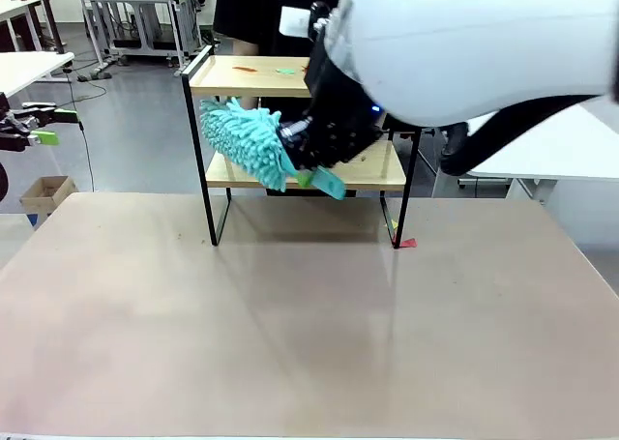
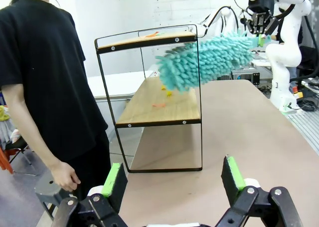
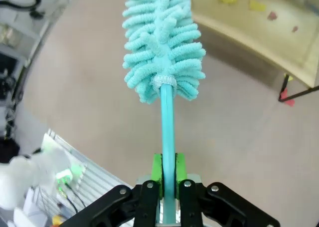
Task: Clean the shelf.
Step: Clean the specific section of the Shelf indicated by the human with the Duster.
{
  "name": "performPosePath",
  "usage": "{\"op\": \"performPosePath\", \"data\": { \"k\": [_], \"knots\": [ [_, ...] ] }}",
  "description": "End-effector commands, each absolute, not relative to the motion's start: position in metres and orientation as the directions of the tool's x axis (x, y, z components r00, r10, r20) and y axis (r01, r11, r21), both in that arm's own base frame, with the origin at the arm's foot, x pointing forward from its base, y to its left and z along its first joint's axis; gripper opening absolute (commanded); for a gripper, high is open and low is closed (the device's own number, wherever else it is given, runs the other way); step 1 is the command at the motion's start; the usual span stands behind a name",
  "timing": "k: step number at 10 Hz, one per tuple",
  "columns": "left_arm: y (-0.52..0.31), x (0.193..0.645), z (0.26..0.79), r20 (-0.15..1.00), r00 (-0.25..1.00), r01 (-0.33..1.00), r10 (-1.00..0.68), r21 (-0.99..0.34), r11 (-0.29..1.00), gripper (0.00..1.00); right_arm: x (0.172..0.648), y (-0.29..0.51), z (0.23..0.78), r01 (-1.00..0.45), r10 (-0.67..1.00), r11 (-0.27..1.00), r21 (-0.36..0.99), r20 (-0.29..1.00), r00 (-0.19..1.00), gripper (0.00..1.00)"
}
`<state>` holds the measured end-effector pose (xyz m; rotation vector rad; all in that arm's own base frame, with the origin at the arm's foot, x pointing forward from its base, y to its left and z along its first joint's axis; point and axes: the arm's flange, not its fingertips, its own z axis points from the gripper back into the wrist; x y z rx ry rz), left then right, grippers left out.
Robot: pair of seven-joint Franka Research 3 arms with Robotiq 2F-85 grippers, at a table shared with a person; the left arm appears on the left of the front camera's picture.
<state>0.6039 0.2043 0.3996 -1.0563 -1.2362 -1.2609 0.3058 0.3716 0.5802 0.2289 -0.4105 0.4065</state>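
The right wrist view shows what the right arm (image 1: 464, 44) blocks in the front view: the right gripper (image 3: 168, 167) is clamped on the teal handle of a fluffy duster (image 3: 162, 42). In the left wrist view the duster's head hangs tilted at the open side of the shelf (image 2: 149, 114), between its two boards, perhaps brushing the frame. The shelf stands at the far side of the surface (image 1: 290, 343). The left gripper (image 2: 173, 176) hovers off to the side, its jaws wide apart and empty. A person (image 2: 45, 77) stands just beside the shelf, one hand (image 2: 67, 174) hanging down. Small coloured scraps (image 2: 159, 105) lie on the lower board.
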Motion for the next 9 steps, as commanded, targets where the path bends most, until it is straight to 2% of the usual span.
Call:
{"op": "performPosePath", "data": {
  "k": [1,3,9],
  "knots": [
    [0.204,0.603,0.402,0.991,-0.097,0.993,-0.087,0.102,0.058,1.0,0.321,0.408,0.574,-0.31,0.233,0.946,0.096,0.462,0.856,0.13],
    [0.204,0.603,0.402,0.991,-0.097,0.993,-0.087,0.102,0.058,1.0,0.336,0.44,0.563,-0.221,0.165,0.973,0.074,0.451,0.877,0.13],
    [0.204,0.603,0.402,0.991,-0.097,0.993,-0.087,0.102,0.058,1.0,0.369,0.496,0.544,-0.097,0.028,0.988,0.116,0.49,0.871,0.13]
  ]
}}
